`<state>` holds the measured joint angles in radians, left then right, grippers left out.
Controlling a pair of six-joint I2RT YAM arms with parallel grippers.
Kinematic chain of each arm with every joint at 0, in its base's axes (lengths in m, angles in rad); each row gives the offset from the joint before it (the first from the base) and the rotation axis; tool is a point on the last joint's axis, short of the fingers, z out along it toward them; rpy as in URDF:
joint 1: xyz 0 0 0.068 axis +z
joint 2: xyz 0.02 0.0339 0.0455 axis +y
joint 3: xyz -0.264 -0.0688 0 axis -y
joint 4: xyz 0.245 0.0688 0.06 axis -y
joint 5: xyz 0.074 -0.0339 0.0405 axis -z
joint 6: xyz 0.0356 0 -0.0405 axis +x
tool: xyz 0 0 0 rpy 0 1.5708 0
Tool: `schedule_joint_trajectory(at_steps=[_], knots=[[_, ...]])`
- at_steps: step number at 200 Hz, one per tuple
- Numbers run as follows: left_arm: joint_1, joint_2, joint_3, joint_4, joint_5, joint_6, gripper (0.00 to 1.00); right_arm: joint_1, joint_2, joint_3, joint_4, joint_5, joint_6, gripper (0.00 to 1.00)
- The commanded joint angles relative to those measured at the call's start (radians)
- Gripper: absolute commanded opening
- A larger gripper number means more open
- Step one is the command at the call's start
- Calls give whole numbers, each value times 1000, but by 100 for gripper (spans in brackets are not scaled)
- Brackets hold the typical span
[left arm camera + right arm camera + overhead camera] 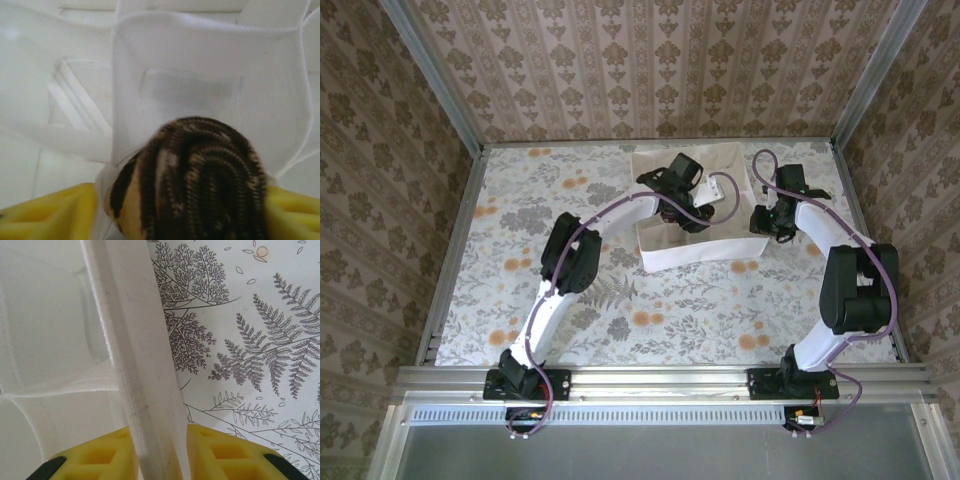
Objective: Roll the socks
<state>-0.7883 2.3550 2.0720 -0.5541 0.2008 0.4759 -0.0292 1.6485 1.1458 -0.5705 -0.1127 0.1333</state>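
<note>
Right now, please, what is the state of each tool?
Left tool: open, with the rolled brown sock between its fingers.
Right tool: partly open around the white box wall.

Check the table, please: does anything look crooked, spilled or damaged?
The white box sits askew on the table, its right wall between the right gripper's jaws. Nothing looks spilled or damaged.

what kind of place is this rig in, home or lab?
Most likely a lab test cell dressed to look homely: wallpaper-patterned walls held in an aluminium frame, a floral-print tabletop, and two robot arms bolted at its near edge.
</note>
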Motion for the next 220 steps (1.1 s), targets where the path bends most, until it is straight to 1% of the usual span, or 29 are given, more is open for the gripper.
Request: schedule_joint_trajectory(at_steps=[1,29,39,73,96,109,119,123,136,142,168,195,206,209,220], knots=[[11,-112,-9,-52,11,29,100,-1,-25,49,-13,1,-6,32],[15,-174,6,-59,12,50,100,-1,-22,76,-26,-6,0,32],[18,-193,7,-60,14,53,100,-1,-32,83,-28,-10,3,33],[29,-265,-9,-63,14,55,100,-1,-86,128,-54,-8,-12,44],[45,-348,-79,-25,-1,35,100,-3,-157,131,-51,16,-25,53],[63,-417,-163,33,-12,15,100,-3,-214,106,-28,52,-36,58],[80,-483,-253,94,-24,-5,100,-4,-249,75,-4,92,-46,62],[89,-510,-289,120,-29,-12,100,-4,-292,60,5,108,-51,63],[115,-600,-413,197,-46,-37,100,-6,-357,8,29,146,-75,68],[130,-641,-469,228,-57,-49,100,-6,-384,-17,67,161,-88,70],[202,-815,-698,315,-82,-126,100,-9,-493,-145,150,244,-118,79],[292,-1001,-956,399,-109,-216,100,-27,-581,-281,243,307,-90,87],[325,-1078,-1064,440,-126,-255,100,-49,-604,-337,282,309,-68,89],[360,-1098,-1090,450,-131,-268,100,-53,-611,-351,294,309,-61,90],[419,-1178,-1191,486,-149,-328,100,-72,-628,-400,334,313,-38,92]])
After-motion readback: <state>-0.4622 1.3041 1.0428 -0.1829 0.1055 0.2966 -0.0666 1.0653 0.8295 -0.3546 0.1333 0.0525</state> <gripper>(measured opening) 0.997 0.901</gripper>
